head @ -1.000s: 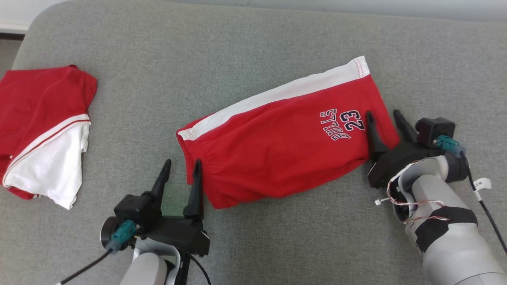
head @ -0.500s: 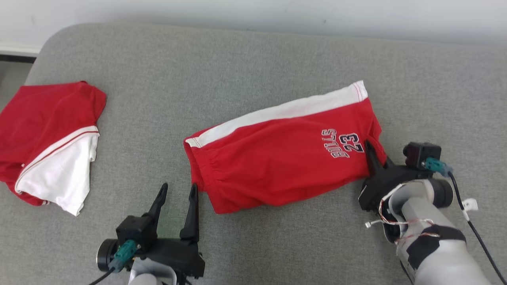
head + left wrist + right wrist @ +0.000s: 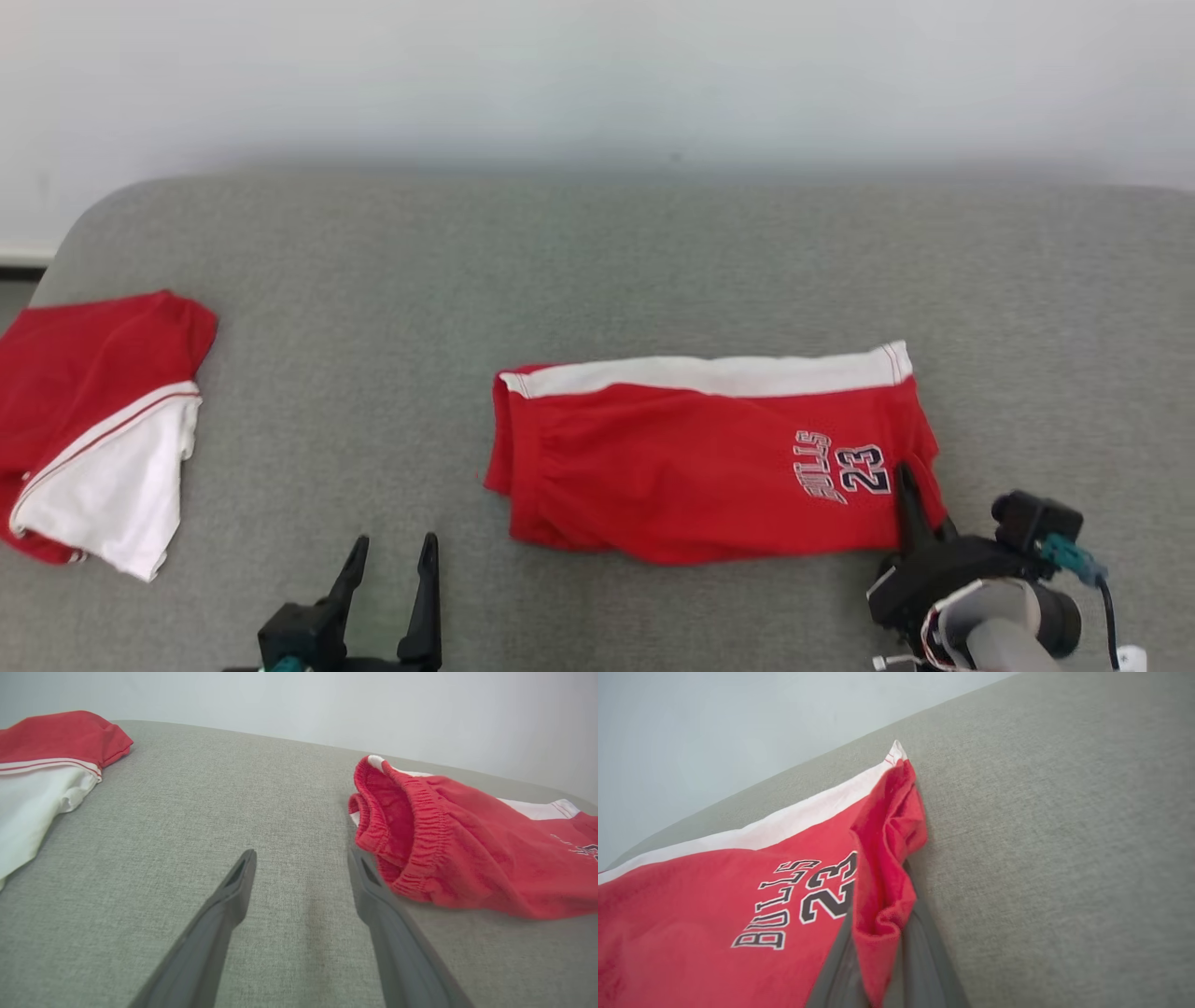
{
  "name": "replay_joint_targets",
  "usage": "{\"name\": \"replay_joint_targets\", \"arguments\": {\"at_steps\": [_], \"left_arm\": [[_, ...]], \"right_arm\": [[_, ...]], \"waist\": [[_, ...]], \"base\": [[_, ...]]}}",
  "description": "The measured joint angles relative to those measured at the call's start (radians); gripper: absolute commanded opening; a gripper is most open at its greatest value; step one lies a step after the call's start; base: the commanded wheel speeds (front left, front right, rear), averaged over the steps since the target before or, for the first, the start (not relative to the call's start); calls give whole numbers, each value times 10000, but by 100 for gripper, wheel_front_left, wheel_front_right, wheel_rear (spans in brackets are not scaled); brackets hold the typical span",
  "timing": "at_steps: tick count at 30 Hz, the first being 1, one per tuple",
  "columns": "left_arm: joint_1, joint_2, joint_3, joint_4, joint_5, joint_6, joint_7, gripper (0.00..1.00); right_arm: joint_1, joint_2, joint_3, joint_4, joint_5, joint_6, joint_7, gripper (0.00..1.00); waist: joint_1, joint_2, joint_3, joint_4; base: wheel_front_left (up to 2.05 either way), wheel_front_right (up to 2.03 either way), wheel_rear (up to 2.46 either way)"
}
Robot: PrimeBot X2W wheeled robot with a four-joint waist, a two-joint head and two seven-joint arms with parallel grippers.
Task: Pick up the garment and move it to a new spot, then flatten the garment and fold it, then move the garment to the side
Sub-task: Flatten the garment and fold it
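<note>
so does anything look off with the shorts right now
Yes: the hem corner of the shorts, beside the printed 23, is bunched into a raised ridge, pinched in the shut right gripper. The elastic waistband at the other end gapes open. The rest lies fairly flat on the grey cushion.

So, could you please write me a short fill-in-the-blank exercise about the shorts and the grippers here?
The shorts bear the number ___.
The stripe along their far edge is ___.
Of the left gripper and right gripper, the ___ one pinches the shorts' hem.
The other garment lies on the robot's ___ side.
Missing words: 23; white; right; left.
</note>
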Motion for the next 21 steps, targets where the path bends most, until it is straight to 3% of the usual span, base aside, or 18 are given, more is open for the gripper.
{"name": "replay_joint_targets", "arguments": {"at_steps": [5, 10, 14, 21], "left_arm": [[360, -2, 178, -50, 61, -63, 0, 100], [434, -2, 157, -46, 33, -84, 0, 100], [429, -2, 46, -12, -56, -113, 0, 100], [405, 0, -27, 38, -155, -69, 0, 100]], "right_arm": [[623, 174, -575, -903, -662, 0, 0, 0], [664, 360, -155, -1921, -1417, 0, -2, 0], [536, 487, 654, -2470, -1557, 0, -4, 0], [29, 637, 3202, -2943, -1582, 0, -2, 0]], "waist": [[0, 1, -379, -457], [-1, 0, -563, -733], [0, 1, -548, -639], [1, 1, -533, -260]], "base": [[0, 0, 0], [0, 0, 0], [0, 0, 0], [0, 0, 0]]}}
